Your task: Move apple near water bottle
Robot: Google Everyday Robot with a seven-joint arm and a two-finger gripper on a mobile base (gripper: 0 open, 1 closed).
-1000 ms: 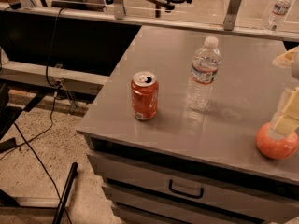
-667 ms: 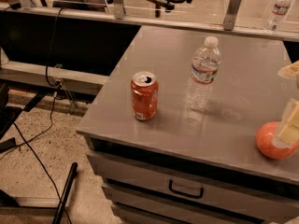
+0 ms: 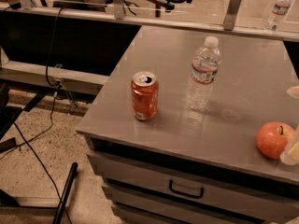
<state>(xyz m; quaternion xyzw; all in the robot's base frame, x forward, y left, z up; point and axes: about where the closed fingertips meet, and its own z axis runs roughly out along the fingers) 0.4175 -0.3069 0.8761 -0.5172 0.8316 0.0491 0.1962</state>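
1 apple sits at the front-right of the grey cabinet top, well apart from the water bottle, which stands upright approx. mid-top. 1 orange soda can is upright, left of that bottle & near it. A 2nd, smaller-looking bottle stands on the far ledge, top right, so 2 bottles total. The gripper is at the right edge, just beside the apple; it's wide open.

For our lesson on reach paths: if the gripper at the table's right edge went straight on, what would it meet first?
Probably the apple: the gripper, at the view's right edge, sits just beside it and seems aimed at it. Depth is unclear, so it might pass by.
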